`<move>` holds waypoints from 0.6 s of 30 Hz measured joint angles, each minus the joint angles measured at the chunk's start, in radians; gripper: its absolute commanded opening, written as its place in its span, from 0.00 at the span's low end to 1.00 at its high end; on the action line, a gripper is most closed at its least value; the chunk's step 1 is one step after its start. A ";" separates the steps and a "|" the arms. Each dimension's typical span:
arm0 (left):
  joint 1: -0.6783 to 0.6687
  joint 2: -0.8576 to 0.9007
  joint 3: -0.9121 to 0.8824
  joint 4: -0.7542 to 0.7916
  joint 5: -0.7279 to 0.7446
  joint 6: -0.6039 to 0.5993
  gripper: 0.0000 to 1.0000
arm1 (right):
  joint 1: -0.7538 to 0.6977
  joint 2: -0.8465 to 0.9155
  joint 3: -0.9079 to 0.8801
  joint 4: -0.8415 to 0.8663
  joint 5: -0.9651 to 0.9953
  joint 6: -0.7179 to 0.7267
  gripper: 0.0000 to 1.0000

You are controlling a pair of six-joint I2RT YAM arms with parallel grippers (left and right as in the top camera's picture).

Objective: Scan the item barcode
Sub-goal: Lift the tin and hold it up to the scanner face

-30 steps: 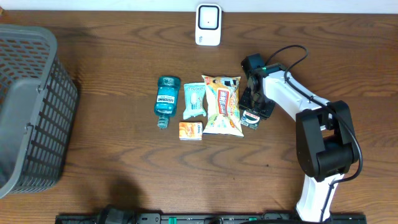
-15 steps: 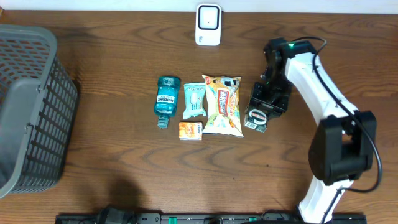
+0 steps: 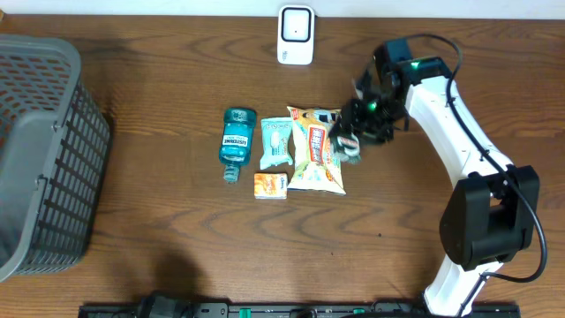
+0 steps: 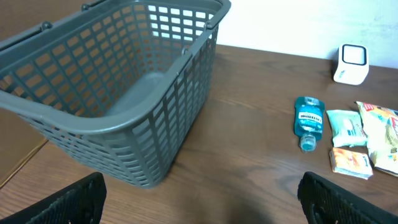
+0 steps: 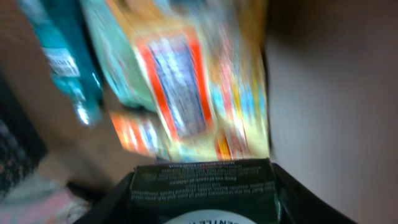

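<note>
Dark packet (image 3: pixel 347 144) in grip of right hand (image 3: pixel 354 132), over edge of snack bag (image 3: pixel 313 157) (left hand (image 4: pixel 205 202) agape)

Grey lattice basket (image 3: pixel 53 177) on brown wood-grain desk (image 3: pixel 177 256); away from it, teal bottle (image 3: pixel 237 140), yellow-orange snack bag (image 3: pixel 315 155), black packet (image 3: pixel 346 141).

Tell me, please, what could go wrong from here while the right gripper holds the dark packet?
The dark packet in the right gripper hangs at the edge of the snack bag and may drag it. The right wrist view is smeared, hinting at fast motion, so the packet might slip. Its barcode may not end up facing the white scanner.
</note>
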 measured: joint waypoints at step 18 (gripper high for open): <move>0.000 0.000 0.000 0.000 0.001 0.000 0.98 | 0.087 0.053 0.003 1.224 0.320 -0.183 0.25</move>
